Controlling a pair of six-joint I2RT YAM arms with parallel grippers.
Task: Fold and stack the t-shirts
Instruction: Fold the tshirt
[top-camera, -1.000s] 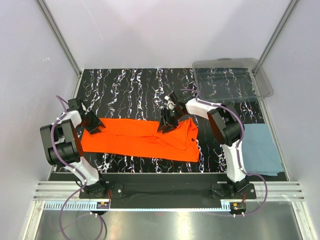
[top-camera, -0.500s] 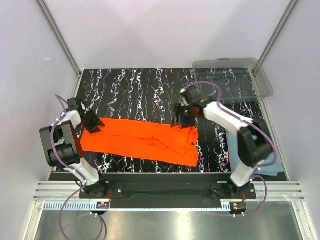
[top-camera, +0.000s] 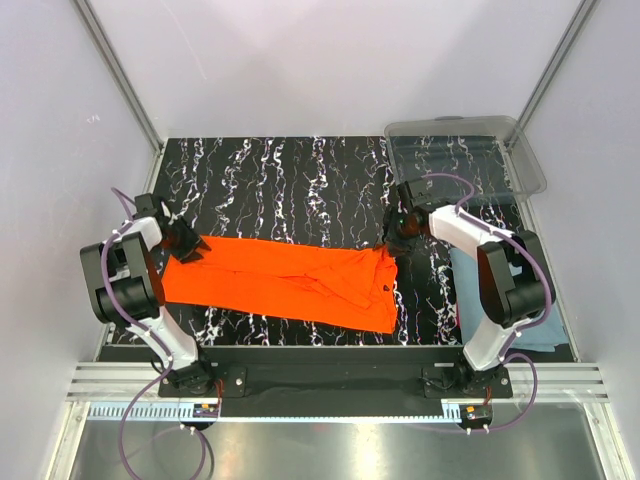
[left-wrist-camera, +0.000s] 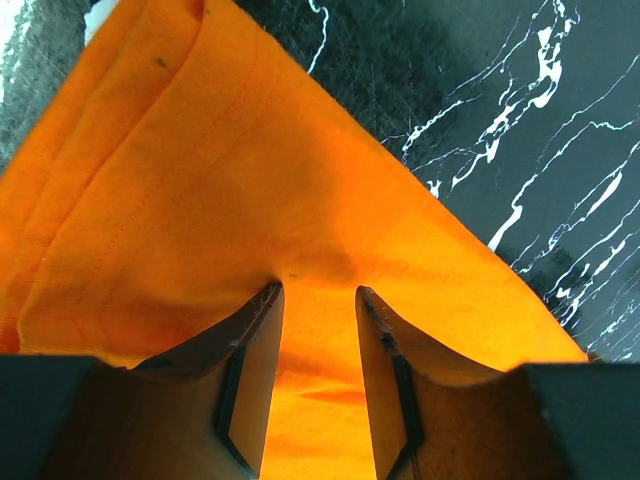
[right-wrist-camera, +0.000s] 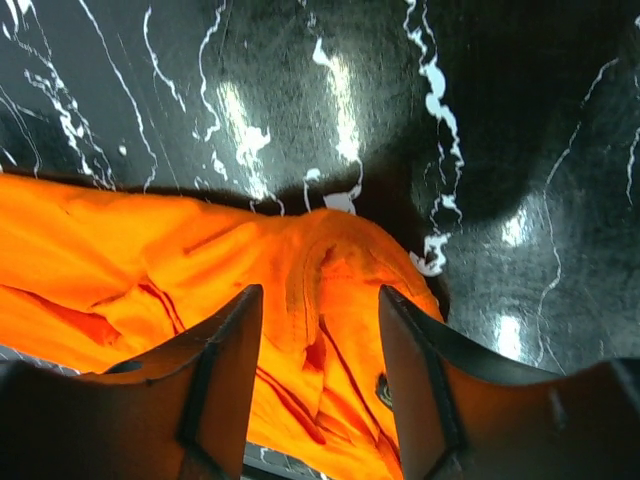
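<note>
The orange t-shirt (top-camera: 280, 280) lies stretched left to right across the black marbled table (top-camera: 270, 180). My left gripper (top-camera: 188, 246) is at its tapered left end, jaws partly open just above the cloth (left-wrist-camera: 250, 180), not gripping it. My right gripper (top-camera: 395, 232) hovers open over the shirt's far right corner; its jaws (right-wrist-camera: 320, 290) stand wide apart above wrinkled orange cloth (right-wrist-camera: 150, 260) without gripping it. The blue-grey t-shirt (top-camera: 463, 290) lies flat at the right, partly hidden under the right arm.
A clear plastic bin (top-camera: 530, 165) stands at the table's back right corner. White walls and metal posts close in the back and sides. The arm bases and a rail run along the near edge.
My right gripper has moved right along the orange shirt from its middle to its right corner, and the bunched right part now lies flatter. The left gripper has stayed put.
</note>
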